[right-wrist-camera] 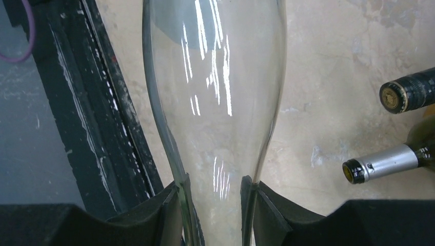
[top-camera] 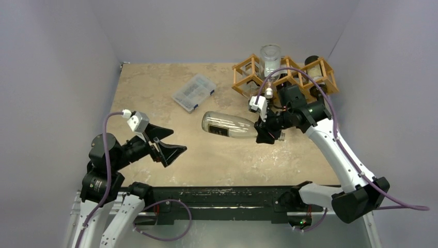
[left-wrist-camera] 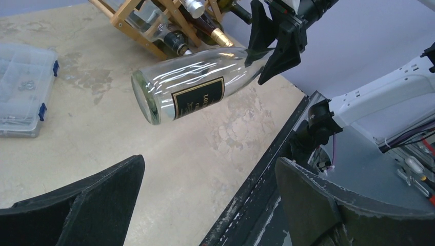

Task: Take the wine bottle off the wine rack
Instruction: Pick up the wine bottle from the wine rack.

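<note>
A clear glass wine bottle (top-camera: 227,125) with a black label hangs on its side over the middle of the table, base pointing left. My right gripper (top-camera: 267,132) is shut on its neck; in the right wrist view both black fingers (right-wrist-camera: 169,210) press the narrowing glass of the wine bottle (right-wrist-camera: 215,92). The left wrist view shows the wine bottle (left-wrist-camera: 190,95) off the table, away from the wooden wine rack (left-wrist-camera: 149,25). The wine rack (top-camera: 285,77) stands at the back right with other bottles in it. My left gripper (top-camera: 173,139) is open and empty at the near left.
A clear plastic compartment box (top-camera: 194,92) lies at the back middle, also the box (left-wrist-camera: 20,87) at the left. Two bottle necks (right-wrist-camera: 390,164) stick out of the rack near my right gripper. The black table rail (top-camera: 217,195) runs along the near edge.
</note>
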Motion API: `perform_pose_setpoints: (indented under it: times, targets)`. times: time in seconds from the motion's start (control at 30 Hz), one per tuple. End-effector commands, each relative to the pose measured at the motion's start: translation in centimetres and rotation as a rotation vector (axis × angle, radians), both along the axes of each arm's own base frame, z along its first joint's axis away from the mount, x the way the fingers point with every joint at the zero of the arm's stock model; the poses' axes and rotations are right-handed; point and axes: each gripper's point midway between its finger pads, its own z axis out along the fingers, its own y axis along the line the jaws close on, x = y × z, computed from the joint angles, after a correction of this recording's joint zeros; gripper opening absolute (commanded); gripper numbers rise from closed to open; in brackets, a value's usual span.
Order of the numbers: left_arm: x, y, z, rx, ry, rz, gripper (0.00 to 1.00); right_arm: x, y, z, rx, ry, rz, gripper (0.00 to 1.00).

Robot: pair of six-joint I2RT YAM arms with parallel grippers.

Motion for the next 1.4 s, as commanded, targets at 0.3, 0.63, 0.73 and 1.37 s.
perform_pose_setpoints:
  times: [0.3,0.63,0.73,1.37]
  targets:
    - [2.3,-3.3,-0.9,0.08,-0.179,-0.14,1.0,0.6,0.9,-1.7,-0.008,-0.043,0.16,0.0]
    - [3.6,-7.8,-4.6,0.307,-0.314,-0.17,1.0,-0.5,0.4,-4.3,-0.041,0.051,0.152,0.0]
    - [4.0,-9.5,-5.6,0.377,-0.398,-0.175,1.0,-0.8,0.5,-4.9,-0.032,0.074,0.153,0.0]
    - [4.5,-20.6,-12.6,0.546,-0.662,-0.311,1.0,-1.4,0.9,-7.0,-0.021,0.155,0.138,0.0]
